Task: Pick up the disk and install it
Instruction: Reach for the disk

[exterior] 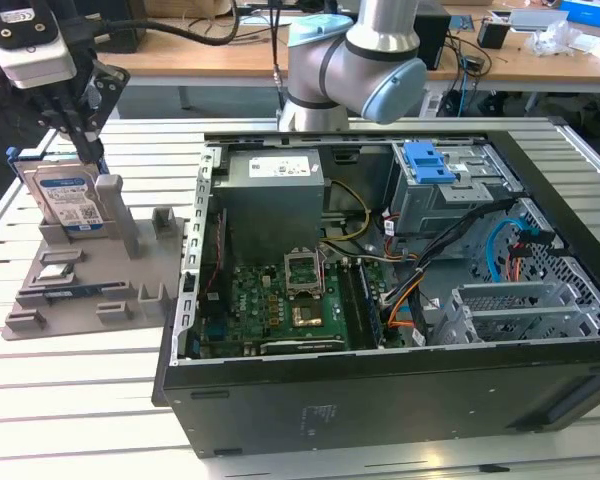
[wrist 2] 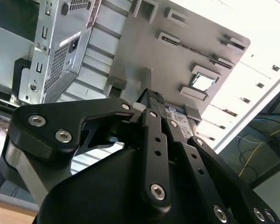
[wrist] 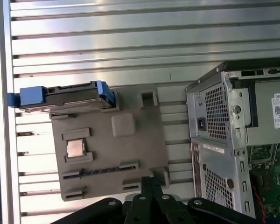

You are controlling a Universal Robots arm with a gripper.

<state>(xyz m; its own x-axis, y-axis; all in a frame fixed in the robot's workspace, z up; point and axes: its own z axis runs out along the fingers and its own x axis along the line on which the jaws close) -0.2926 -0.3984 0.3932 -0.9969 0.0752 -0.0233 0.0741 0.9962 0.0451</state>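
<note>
The disk point(exterior: 65, 203) stands on edge in a slot at the back of a grey holder plate point(exterior: 80, 295), at the exterior view's left. It is silver with a blue-and-white label and a blue caddy. In the first wrist view the disk point(wrist: 60, 97) shows edge-on with its blue end tabs, on the holder plate point(wrist: 135, 154). My gripper point(exterior: 88, 150) hangs just above the disk's top edge, and its fingers look pressed together with nothing between them. In both wrist views the gripper point(wrist: 151, 181) point(wrist 2: 154, 95) is apart from the disk point(wrist 2: 176, 117).
The open computer case point(exterior: 380, 400) lies on the slatted table point(exterior: 80, 400), right of the holder. Inside it are the motherboard point(exterior: 290, 300), a grey power-supply box point(exterior: 270, 195) and a drive cage with a blue tab point(exterior: 430, 163). A processor chip point(wrist: 76, 148) rests on the holder. The arm's base point(exterior: 350, 60) stands behind the case.
</note>
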